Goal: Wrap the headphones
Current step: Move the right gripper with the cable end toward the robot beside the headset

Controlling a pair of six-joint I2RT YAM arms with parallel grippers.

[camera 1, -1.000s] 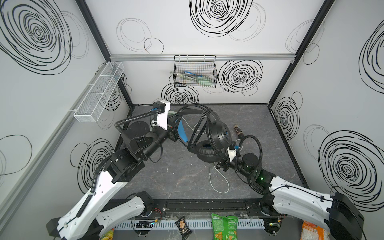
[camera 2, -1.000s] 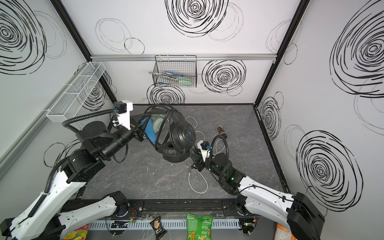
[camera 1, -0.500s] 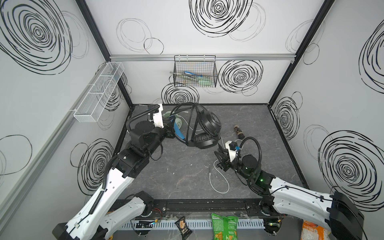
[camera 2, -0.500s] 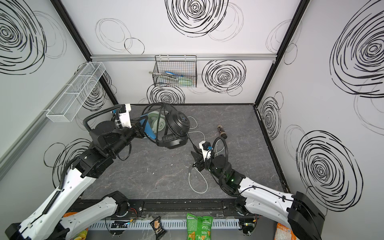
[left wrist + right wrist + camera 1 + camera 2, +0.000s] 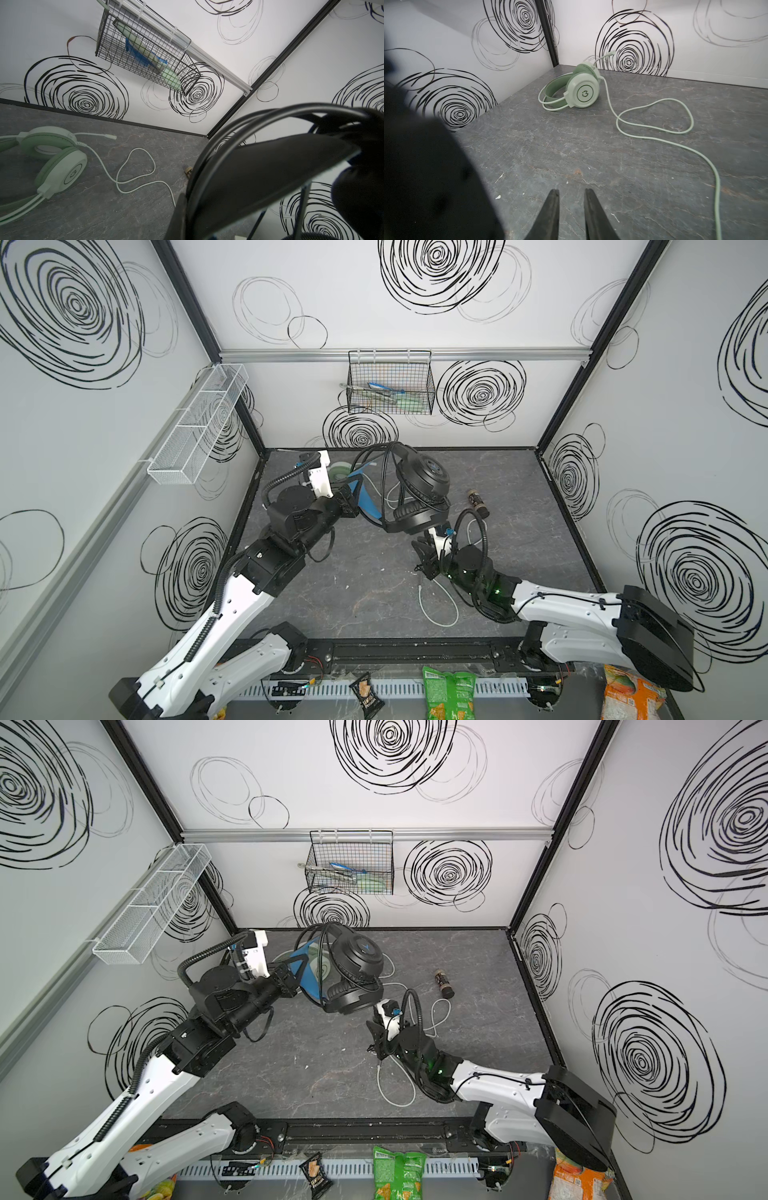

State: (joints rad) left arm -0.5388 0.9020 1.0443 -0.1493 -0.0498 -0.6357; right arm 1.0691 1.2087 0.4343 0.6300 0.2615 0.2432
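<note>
A: Headsets first: where are yours?
B: Your left gripper (image 5: 349, 501) is clamped on the black headset (image 5: 422, 479) by its blue band, holding it off the table (image 5: 353, 597). The mint-green headset (image 5: 583, 91) lies at eleven o'clock, with its white cable (image 5: 654, 137) loose.
A: And your right gripper (image 5: 572, 190)?
B: It has a narrow gap with nothing in it, at six o'clock from the black one.
</note>
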